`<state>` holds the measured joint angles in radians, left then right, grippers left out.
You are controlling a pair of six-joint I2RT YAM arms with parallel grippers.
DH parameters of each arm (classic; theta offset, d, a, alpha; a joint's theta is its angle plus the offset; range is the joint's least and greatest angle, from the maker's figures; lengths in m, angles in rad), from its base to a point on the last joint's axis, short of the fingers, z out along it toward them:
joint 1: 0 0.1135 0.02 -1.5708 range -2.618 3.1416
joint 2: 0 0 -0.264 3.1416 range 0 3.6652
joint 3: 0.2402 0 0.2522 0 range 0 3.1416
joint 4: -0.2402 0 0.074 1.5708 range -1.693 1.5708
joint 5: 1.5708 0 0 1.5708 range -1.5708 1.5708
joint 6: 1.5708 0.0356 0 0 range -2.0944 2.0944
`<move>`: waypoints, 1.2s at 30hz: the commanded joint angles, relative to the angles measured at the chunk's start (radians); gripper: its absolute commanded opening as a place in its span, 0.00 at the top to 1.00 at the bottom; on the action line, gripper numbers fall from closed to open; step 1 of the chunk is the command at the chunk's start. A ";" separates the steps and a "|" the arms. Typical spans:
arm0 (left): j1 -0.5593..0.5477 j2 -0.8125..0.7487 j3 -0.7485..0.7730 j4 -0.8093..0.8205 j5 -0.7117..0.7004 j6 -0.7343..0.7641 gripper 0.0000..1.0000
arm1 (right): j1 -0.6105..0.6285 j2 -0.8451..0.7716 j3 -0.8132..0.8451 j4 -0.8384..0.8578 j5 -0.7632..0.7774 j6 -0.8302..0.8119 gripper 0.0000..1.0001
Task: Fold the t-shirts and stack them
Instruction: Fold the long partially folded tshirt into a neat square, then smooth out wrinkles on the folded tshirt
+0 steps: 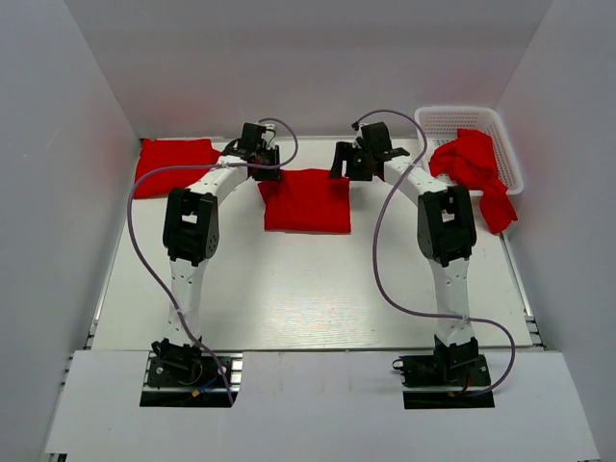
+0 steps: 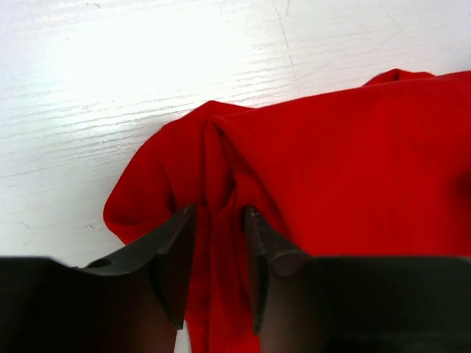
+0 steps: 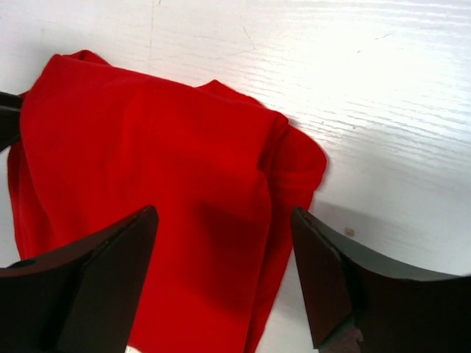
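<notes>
A folded red t-shirt lies at the middle back of the table. My left gripper is at its far left corner. In the left wrist view the left gripper is closing on a bunched fold of this t-shirt. My right gripper is at the far right corner. In the right wrist view the right gripper is open wide and hovers over the t-shirt without gripping it. Another folded red t-shirt lies at the back left.
A white lattice basket stands at the back right, with crumpled red t-shirts spilling over its near rim. White walls close in the table on the left, back and right. Both arms reach over the table's middle.
</notes>
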<state>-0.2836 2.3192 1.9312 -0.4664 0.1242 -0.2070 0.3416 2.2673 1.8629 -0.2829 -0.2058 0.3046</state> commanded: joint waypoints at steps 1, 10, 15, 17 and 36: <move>-0.008 -0.027 0.035 0.021 0.014 0.015 0.61 | -0.001 0.032 0.050 0.073 -0.035 0.034 0.24; -0.008 -0.027 0.017 0.043 0.072 0.015 0.94 | -0.003 0.063 0.064 0.126 -0.046 0.083 0.48; -0.008 -0.040 -0.014 0.070 0.072 0.015 1.00 | -0.004 0.074 0.061 0.140 -0.043 0.093 0.52; -0.008 -0.064 -0.055 0.098 0.072 0.015 1.00 | -0.009 0.078 0.062 0.143 -0.047 0.091 0.57; 0.018 -0.323 -0.331 0.255 -0.189 -0.079 1.00 | -0.013 -0.012 -0.065 0.220 0.025 0.106 1.00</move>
<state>-0.2718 2.0892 1.6104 -0.2420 -0.0204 -0.2893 0.3370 2.3360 1.8065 -0.1143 -0.2161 0.4122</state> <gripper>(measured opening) 0.048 0.012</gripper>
